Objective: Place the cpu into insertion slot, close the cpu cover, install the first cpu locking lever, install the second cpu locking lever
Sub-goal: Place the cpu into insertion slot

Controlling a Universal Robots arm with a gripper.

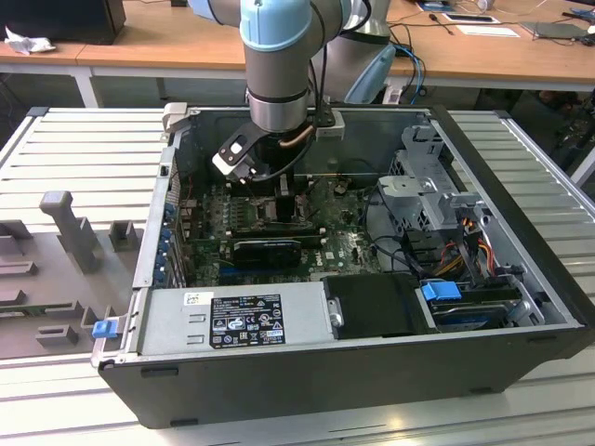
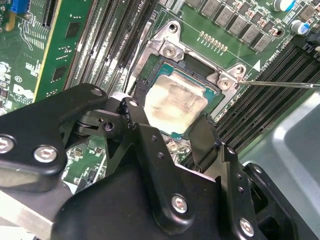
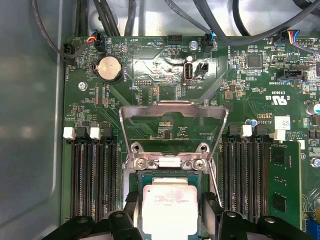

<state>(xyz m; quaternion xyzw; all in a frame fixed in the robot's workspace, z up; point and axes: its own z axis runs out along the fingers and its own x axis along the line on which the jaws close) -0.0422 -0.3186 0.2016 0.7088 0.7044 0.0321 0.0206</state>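
claw point(image 3: 170, 212) open around the cpu point(image 3: 167, 202), which sits flat in the insertion slot point(image 2: 151, 75); cpu cover point(image 3: 172, 112) stands raised. in the exterior view, eleven o'clock from the case point(image 1: 325, 386) centre.

Case: An open black computer case point(image 1: 521, 344) is lying on its side on a ribbed grey desk point(image 1: 84, 149).
Power supply: A silver power supply point(image 1: 232, 316) is sitting along the case's near wall, carrying printed labels.
Drive cage: A grey metal drive cage point(image 1: 432, 186) is standing at the exterior view's right, coloured cables point(image 1: 469, 242) trailing beside it.
Expansion card: A black card point(image 1: 268, 249) is standing on the green motherboard point(image 3: 250, 90).
Fixtures: Grey moulded fixtures point(image 1: 70, 228) are resting at the exterior view's left.
Background: A wooden desk point(image 1: 158, 42) is stretching behind.
Battery: A round coin cell point(image 3: 109, 68) is sitting on the board.
Memory: Long black memory slots point(image 3: 92, 175) are running in banks, a green module point(image 3: 285, 180) standing beside one bank.
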